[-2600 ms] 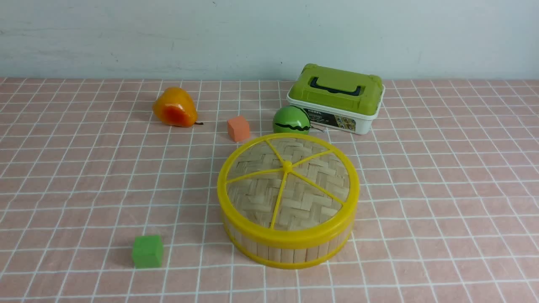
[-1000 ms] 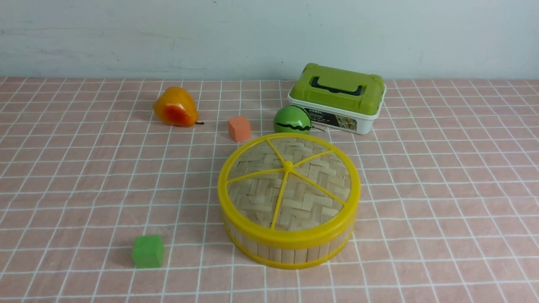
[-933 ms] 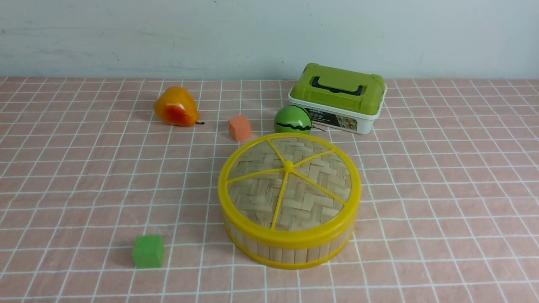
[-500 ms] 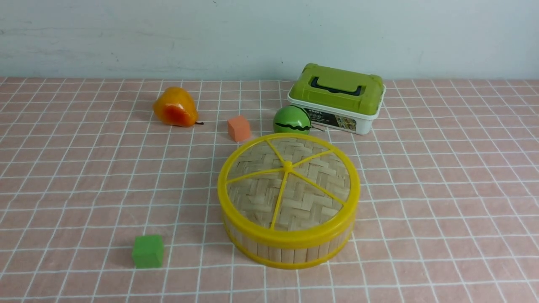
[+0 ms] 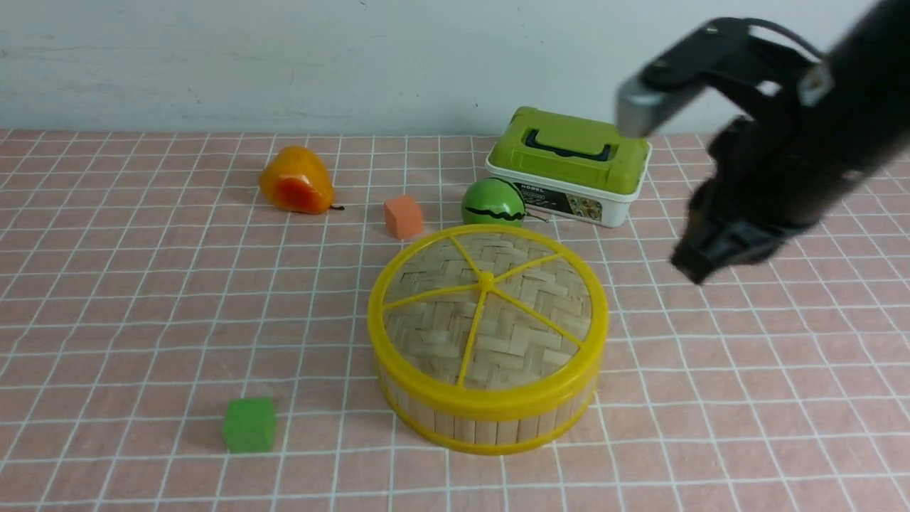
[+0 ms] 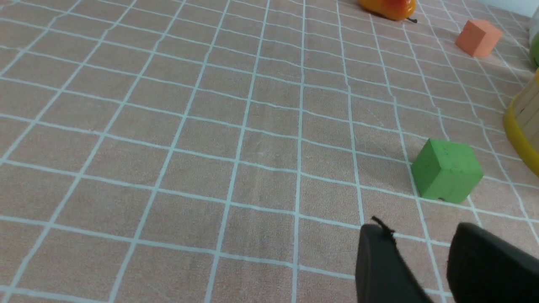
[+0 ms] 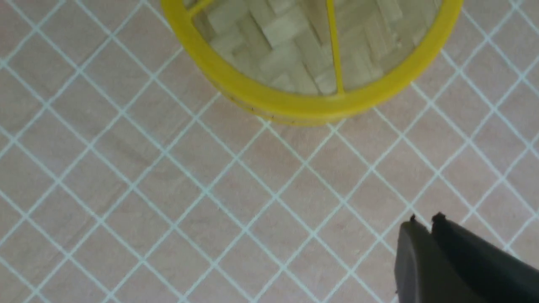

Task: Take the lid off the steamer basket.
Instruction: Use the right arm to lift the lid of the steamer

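The lid (image 5: pixel 441 334), woven bamboo with a yellow rim and spokes, sits flat on the steamer basket (image 5: pixel 490 427) in the middle of the table. My right gripper (image 5: pixel 693 267) hangs in the air to the right of the basket, apart from it and blurred. In the right wrist view the lid (image 7: pixel 294 46) lies ahead of the right gripper (image 7: pixel 425 221), whose fingers are pressed together with nothing between them. The left gripper (image 6: pixel 421 229) stands low over the cloth with a gap between its fingers and holds nothing. The basket's (image 6: pixel 522 122) edge shows at that view's side.
Behind the basket are a green striped ball (image 5: pixel 492 203), an orange cube (image 5: pixel 403 217), a pear (image 5: pixel 295 181) and a white box with a green handled lid (image 5: pixel 569 167). A green cube (image 5: pixel 249 424) lies front left, just ahead of the left gripper (image 6: pixel 447 170).
My right arm has come into the front view from the right and now hangs beside the basket. The lid, the basket and the other objects have not moved.
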Tool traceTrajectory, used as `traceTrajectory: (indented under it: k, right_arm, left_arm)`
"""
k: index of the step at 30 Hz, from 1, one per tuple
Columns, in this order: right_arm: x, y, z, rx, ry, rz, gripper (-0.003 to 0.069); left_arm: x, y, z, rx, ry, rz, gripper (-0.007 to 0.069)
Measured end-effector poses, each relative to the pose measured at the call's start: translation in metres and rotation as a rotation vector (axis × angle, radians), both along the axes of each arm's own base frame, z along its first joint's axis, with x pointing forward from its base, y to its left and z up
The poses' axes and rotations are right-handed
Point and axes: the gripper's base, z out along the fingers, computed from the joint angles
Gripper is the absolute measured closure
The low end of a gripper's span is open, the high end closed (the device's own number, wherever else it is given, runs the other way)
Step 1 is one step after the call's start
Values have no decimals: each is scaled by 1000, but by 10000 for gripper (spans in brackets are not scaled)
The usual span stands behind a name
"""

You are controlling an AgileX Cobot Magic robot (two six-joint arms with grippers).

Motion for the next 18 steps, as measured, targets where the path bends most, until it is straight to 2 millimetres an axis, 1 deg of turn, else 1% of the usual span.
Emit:
traceTrajectory:
  k: [1, 2, 3, 4, 5, 6, 8, 9, 10, 11, 12, 14, 16, 17, 18]
  right_arm:
    - [8, 9, 1, 6, -9, 5, 603]
    - [17, 19, -4, 3, 0, 12, 584]
    - [25, 26, -4, 10, -8, 14, 554]
    - [34, 35, -9, 13, -5, 13, 518]
    - [38, 38, -13, 10, 5, 10, 510]
    - [53, 50, -21, 15, 12, -3, 440]
    - [69, 60, -30, 25, 17, -22, 358]
    - [72, 62, -33, 26, 20, -26, 333]
    - [84, 70, -44, 32, 33, -33, 265]
    - [87, 72, -48, 28, 40, -35, 258]
    - [93, 76, -56, 30, 48, -35, 225]
    - [101, 82, -66, 29, 59, -36, 198]
    - [106, 85, -77, 21, 75, -36, 191]
    - [110, 87, -87, 12, 89, -37, 194]
    - [110, 87, -87, 11, 89, -37, 195]
  left_arm:
    - [0, 0, 0, 0, 0, 0, 385]
    - [0, 0, 0, 0, 0, 0, 385]
    - [0, 0, 0, 0, 0, 0, 385]
    - [0, 0, 0, 0, 0, 0, 385]
    - [0, 0, 0, 0, 0, 0, 385]
    - [0, 0, 0, 0, 0, 0, 385]
    - [0, 0, 0, 0, 0, 0, 385]
    - [0, 0, 0, 0, 0, 0, 385]
    - [0, 0, 0, 0, 0, 0, 385]
    - [0, 0, 0, 0, 0, 0, 385]
    - [0, 0, 0, 0, 0, 0, 385]
    - [0, 0, 0, 0, 0, 0, 385]
    - [0, 0, 0, 0, 0, 0, 385]
    - [0, 0, 0, 0, 0, 0, 385]
    - [0, 0, 0, 0, 0, 0, 385]
